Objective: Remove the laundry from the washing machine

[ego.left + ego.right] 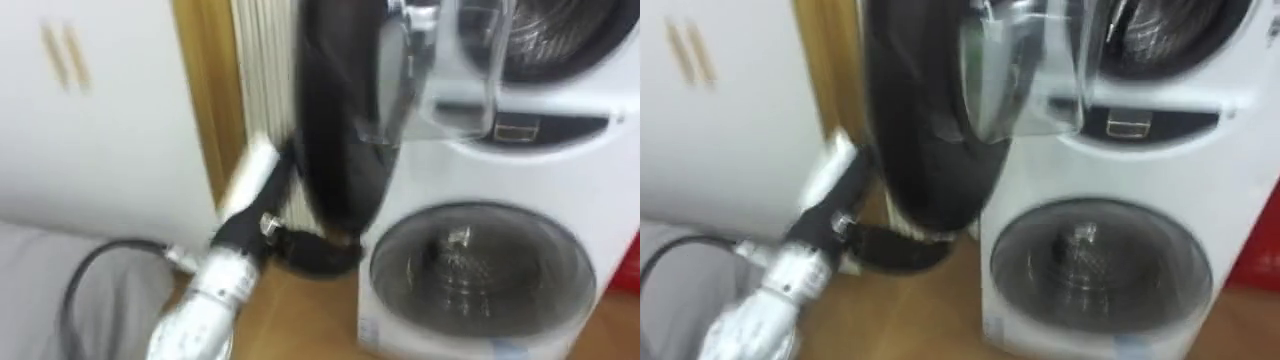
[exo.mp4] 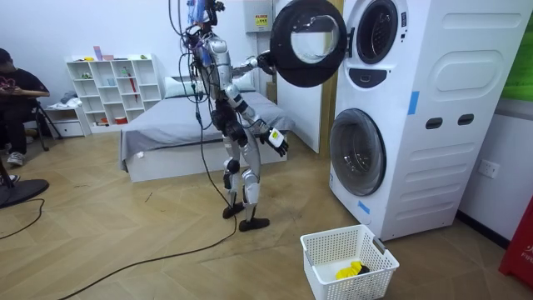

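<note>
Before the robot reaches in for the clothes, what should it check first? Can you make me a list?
1. The top washer door is open: ok.
2. Clothes are waiting in the top drum: cannot tell, I see its metal wall.
3. The left hand is clear of the door: not ok, it is up at the door's edge.
4. The right hand is free: ok, it hangs low by the hip with nothing seen in it.
5. The basket is ready: ok, it stands on the floor in front of the bottom washer.
</note>
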Controlling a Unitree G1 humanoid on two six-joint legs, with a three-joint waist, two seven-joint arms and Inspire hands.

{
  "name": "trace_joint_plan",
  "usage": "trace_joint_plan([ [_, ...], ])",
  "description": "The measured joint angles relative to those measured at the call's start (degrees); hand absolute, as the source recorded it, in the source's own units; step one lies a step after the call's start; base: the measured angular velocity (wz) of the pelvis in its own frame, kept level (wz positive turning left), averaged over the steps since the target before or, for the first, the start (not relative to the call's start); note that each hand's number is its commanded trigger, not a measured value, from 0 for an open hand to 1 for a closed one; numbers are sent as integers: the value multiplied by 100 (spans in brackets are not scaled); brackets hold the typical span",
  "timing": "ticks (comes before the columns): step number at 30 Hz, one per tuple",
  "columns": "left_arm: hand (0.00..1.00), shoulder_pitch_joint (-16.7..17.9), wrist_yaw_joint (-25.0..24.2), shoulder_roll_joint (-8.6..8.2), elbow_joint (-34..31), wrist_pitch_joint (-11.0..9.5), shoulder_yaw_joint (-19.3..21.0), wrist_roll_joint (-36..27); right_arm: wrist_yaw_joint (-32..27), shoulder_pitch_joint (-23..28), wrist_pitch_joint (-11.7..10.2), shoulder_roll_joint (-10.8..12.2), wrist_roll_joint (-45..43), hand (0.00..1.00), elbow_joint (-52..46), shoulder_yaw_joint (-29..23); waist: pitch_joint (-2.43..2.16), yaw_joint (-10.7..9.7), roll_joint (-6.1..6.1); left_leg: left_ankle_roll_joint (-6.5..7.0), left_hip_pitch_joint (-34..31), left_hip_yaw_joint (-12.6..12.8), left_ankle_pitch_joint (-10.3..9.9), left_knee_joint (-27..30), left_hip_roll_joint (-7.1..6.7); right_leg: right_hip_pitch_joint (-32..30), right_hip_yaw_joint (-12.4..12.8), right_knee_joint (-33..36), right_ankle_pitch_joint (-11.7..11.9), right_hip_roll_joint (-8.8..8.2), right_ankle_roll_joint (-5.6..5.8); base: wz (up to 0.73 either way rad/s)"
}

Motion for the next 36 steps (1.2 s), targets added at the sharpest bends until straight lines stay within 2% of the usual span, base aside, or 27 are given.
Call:
trace_joint_plan([
  [1,0,-35,-148,27,6,-7,-122,-64,39,0,5,114,-72,0,0,147,13,-81,-38,83,72,-160,60,-156,-77,22,117,-119,55,82,-10,-67],
  [3,0,-45,-401,120,40,-13,-355,-102,149,-1,-42,216,-131,0,-5,243,61,-293,-186,127,104,-163,85,-238,-57,109,158,-239,87,161,-21,-39],
  [4,0,-44,-573,118,64,-16,-530,-92,192,-1,-55,212,-143,0,-6,238,66,-394,-271,127,94,-101,84,-288,-30,140,158,-318,104,191,-28,-21],
  [8,0,-51,-1023,130,255,-161,-958,-93,222,-52,-61,186,-107,0,-4,236,134,-486,-395,64,56,-18,48,-331,87,161,138,-646,270,341,-70,-17],
  [11,0,-51,-1230,165,567,-201,-1069,-95,217,-122,-75,190,-95,0,7,240,123,-465,-362,30,79,-39,29,-376,120,156,181,-732,268,414,-73,-11],
  [16,0,-51,-1342,217,676,-222,-1134,-96,148,-244,-187,191,96,0,70,245,127,-465,-315,-10,82,-151,7,-438,147,179,178,-842,250,468,-86,-3],
  [18,0,-49,-1377,217,684,-278,-1152,-97,116,-282,-187,190,205,0,163,250,127,-452,-314,-15,126,-157,4,-469,151,228,185,-885,245,483,-86,-3],
  [20,0,-47,-1411,216,801,-422,-1150,-96,109,-307,-188,192,247,0,211,256,128,-427,-316,-21,206,-157,1,-507,150,285,227,-928,243,503,-88,-11],
  [25,0,24,-1439,217,899,-446,-1150,-96,110,-310,-188,183,295,0,211,289,127,-326,-315,-50,262,-170,-20,-531,151,299,310,-921,235,535,-91,-10],
  [33,0,111,-1462,198,1109,-498,-1150,-96,88,-312,-188,187,266,0,204,288,114,-320,-296,-55,271,-180,-21,-525,162,302,312,-912,242,551,-106,0],
  [36,0,112,-1492,199,1253,-477,-1150,-97,44,-312,-182,252,267,0,197,292,111,-323,-291,-57,272,-179,-22,-525,163,298,313,-913,242,559,-106,0],
])
